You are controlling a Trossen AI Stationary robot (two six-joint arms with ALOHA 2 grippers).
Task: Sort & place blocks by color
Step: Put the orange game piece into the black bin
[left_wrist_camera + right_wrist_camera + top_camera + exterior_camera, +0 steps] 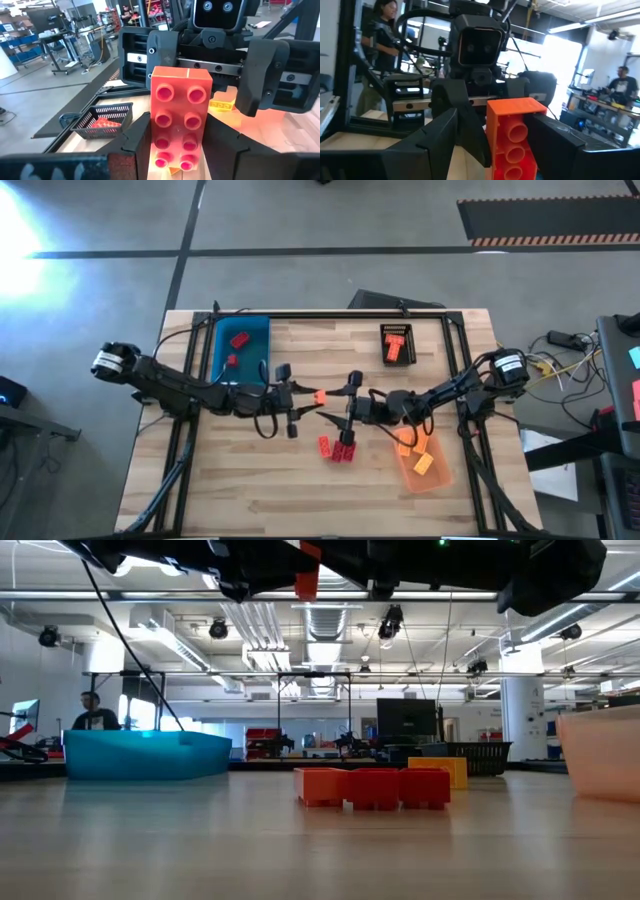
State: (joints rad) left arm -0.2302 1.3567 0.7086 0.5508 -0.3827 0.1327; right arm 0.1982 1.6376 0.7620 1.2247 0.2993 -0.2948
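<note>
An orange-red studded block (180, 110) hangs above the table's middle (318, 395), with my left gripper (177, 150) shut on it. My right gripper (505, 160) faces it from the table's right side, open. Its fingers (265, 80) stand on either side of the block, and no touch shows. Several red and orange-red blocks (375, 787) and a yellow one (445, 770) lie on the table below (337, 448). Red blocks lie in the blue tray (242, 345), orange ones in the translucent orange tray (422, 462). My left gripper pinches the block's two long sides at its lower end (156, 147) between its two fingers. The fingers come level from the table's left side. The block stands about upright, clear of the table, its studded face toward my left arm and its hollow underside (512, 135) toward my right.
A black basket tray (398, 343) holding red pieces stands at the back right. The blue tray is at the back left, the orange tray near the front right. Bare wood lies along the near edge (250, 500). A person (385, 35) stands in the room beyond the table.
</note>
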